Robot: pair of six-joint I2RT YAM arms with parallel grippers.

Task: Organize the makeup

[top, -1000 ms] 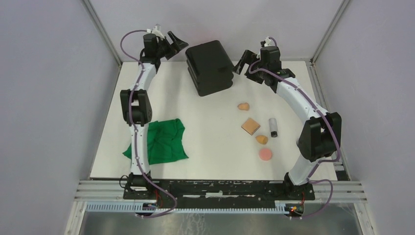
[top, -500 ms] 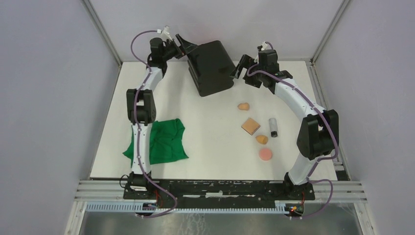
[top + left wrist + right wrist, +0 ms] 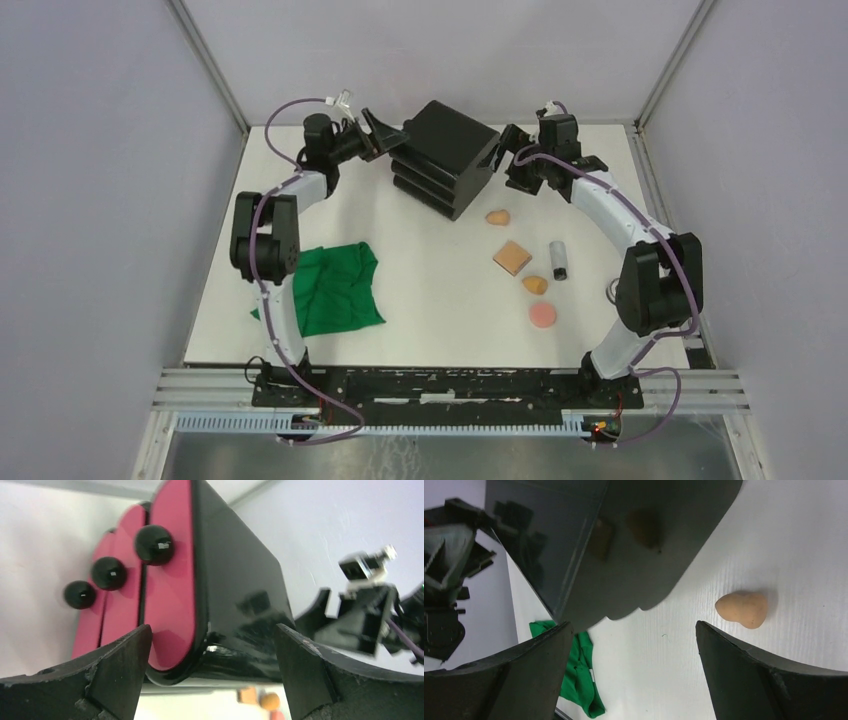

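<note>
Both pairs of jaws stood apart: left gripper astride the box corner, right gripper beside its opposite edge; makeup lay on the table right of centre, open room toward the cloth

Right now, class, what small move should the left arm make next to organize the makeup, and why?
Probably centre the open left gripper on a black knob and close: its jaws stand wide close up to the black box, by three shut pink drawers, while the makeup lies loose on the table.
</note>
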